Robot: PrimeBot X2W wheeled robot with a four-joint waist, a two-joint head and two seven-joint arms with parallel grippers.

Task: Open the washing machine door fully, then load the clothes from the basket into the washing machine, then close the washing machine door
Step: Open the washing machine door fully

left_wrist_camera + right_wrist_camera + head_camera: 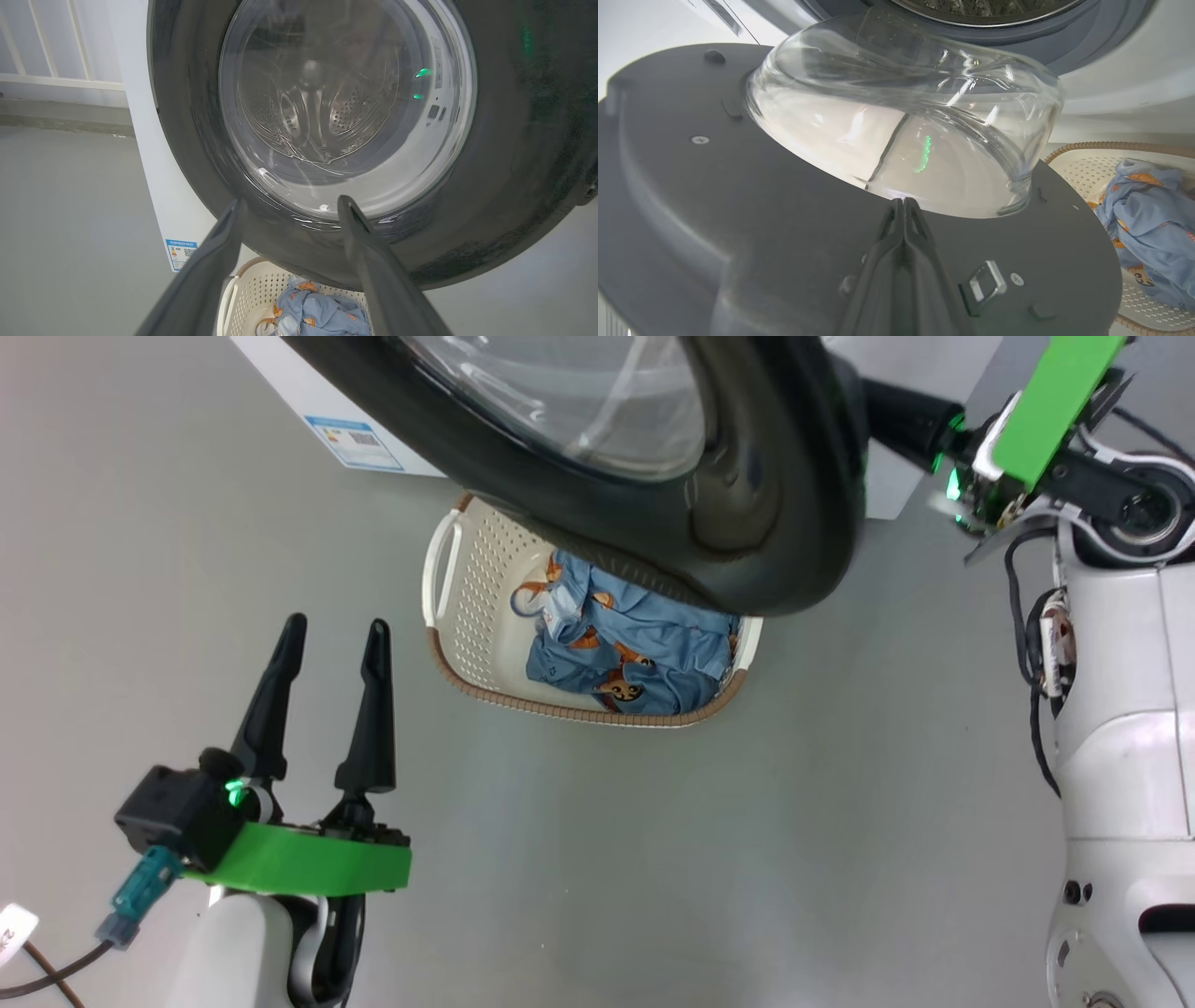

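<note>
Washing machine door (653, 523): swung off the washing machine (154, 168), it is a wide glossy black ring around a bulging clear glass bowl (906, 121). The head view meets its outer side, the right wrist view its matte grey moulded inner face with screws and a metal latch loop (983, 284). Through the glass, the left wrist view shows the perforated steel drum (317, 107), warped by reflections. The right gripper (903, 205), fingers pressed together on nothing, points at the bowl's base; contact cannot be confirmed. In the head view the door overhangs and hides the far side of the basket (457, 635), cream perforated plastic with a brown woven-look rim, holding the crumpled light blue clothes (644, 653). The left gripper (337, 621) is spread and empty, apart from both.
</note>
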